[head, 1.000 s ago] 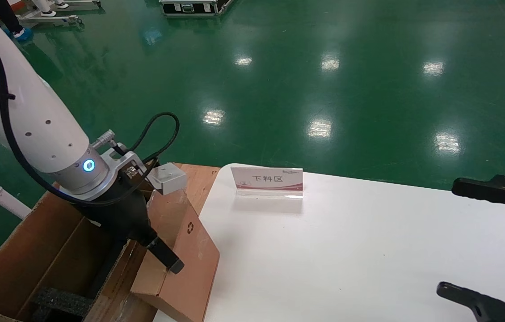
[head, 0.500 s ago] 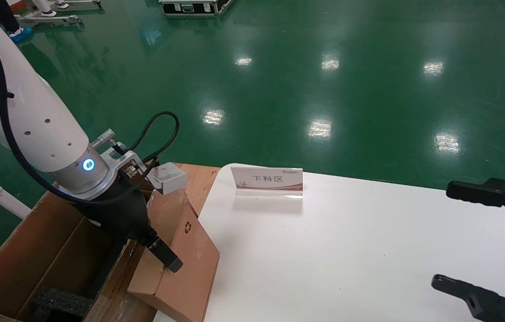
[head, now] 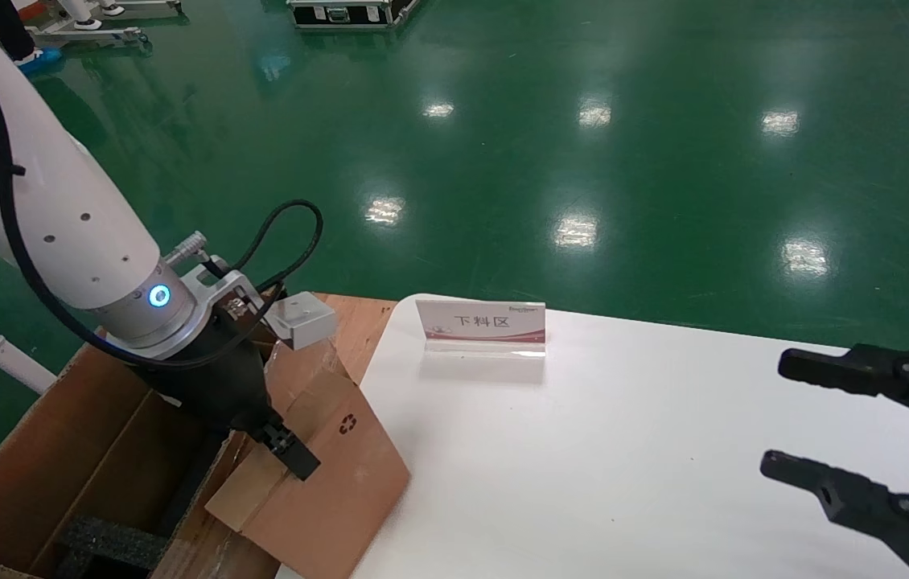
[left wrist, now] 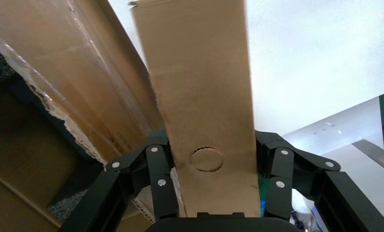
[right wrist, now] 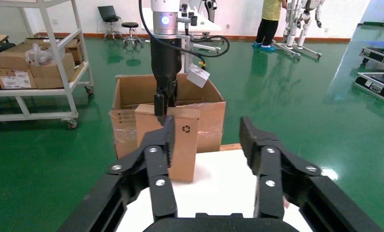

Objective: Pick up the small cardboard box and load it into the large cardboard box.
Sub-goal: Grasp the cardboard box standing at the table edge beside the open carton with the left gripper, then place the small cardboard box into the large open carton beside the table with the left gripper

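Observation:
My left gripper [head: 289,453] is shut on the upper edge of the small cardboard box [head: 326,482]. The box has a recycling symbol and stands at the white table's left edge, beside the large cardboard box [head: 52,450]. In the left wrist view the small box's narrow side [left wrist: 204,92] fills the gap between the gripper's [left wrist: 211,159] closed jaws, with a flap of the large box [left wrist: 74,72] beside it. My right gripper [head: 776,418] is open and empty over the table's right side. The right wrist view shows it [right wrist: 206,140] facing the small box [right wrist: 182,145] and the large box [right wrist: 206,113].
A small sign stand [head: 480,323] sits at the far edge of the white table [head: 623,450]. Black foam [head: 108,543] lies inside the large box. A shelf cart with cartons [right wrist: 35,53] stands on the green floor beyond.
The left gripper has closed on the small box and turned it a little. The right gripper has partly closed.

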